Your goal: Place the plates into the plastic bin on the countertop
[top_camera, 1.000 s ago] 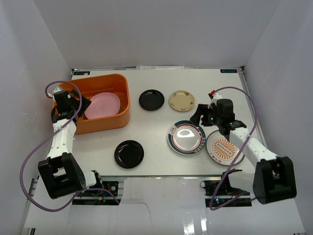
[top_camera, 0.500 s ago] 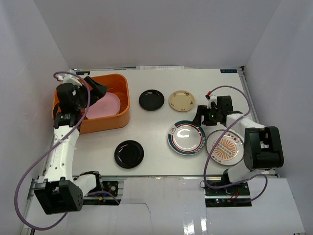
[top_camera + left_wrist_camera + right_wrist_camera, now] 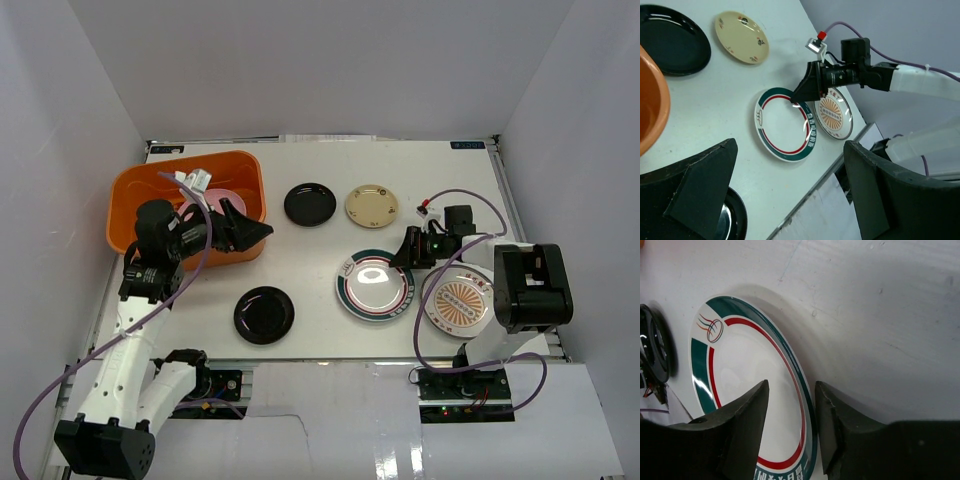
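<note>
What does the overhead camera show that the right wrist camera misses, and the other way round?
Only overhead: the orange bin with a pink plate inside, one black plate, a cream plate, the sunburst plate, the left gripper. Only right wrist: the plate rim running between the fingers. Both: the green-and-red-rimmed plate, the other black plate and the right gripper.

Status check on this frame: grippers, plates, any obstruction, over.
Left gripper open, empty, by plastic bin. Right gripper straddling green-red rimmed plate edge, grip unconfirmed. Five plates on countertop. Left arm at bin may crowd drop-off.
</note>
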Tool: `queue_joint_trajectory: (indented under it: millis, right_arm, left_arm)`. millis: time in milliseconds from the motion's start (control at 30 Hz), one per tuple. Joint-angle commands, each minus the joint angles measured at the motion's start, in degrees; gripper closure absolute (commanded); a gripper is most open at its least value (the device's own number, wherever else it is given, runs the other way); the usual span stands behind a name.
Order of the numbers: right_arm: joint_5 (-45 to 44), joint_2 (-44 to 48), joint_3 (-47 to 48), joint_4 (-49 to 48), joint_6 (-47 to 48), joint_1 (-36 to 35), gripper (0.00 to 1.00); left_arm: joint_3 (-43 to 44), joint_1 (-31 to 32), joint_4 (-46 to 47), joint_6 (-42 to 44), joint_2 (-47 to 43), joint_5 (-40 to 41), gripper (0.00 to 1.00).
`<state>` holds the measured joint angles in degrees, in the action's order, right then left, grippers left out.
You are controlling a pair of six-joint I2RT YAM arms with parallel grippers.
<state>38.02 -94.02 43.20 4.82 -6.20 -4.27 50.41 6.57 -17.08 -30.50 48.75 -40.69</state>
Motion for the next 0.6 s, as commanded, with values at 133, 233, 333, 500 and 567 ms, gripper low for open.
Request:
queue_joint_trajectory:
  millis: [133,233,333,500,567]
  right_arm:
    - [7.8,-1.1,-4.8,-4.1,-3.5,-0.2,0.65]
    - [8.9,-1.5,-5.7,-6.7,-4.5,-0.2,0.73]
    - [10.1,-1.8,-6.5,-8.8,-6.1,-0.2,0.92]
    - [10.8,4.8,-7.1,-13.1,-12.6,-0.2,0.92]
    - [11.1,9.6,-6.7,-12.8,-13.8,-0.2,0.92]
  left_arm:
    - [-3.2,0.4,-0.9,0.7,-3.3,-6.7,0.02]
    - [-4.0,0.5,-0.9,0.5,-3.3,-7.0,0.02]
    - [-4.4,0.5,-1.1,0.4,-3.4,-7.0,0.02]
    - [-4.2,0.8,-1.4,-0.3,-2.8,-7.6,0.02]
    - [-4.4,1.3,-1.5,-0.6,-2.6,-7.6,0.02]
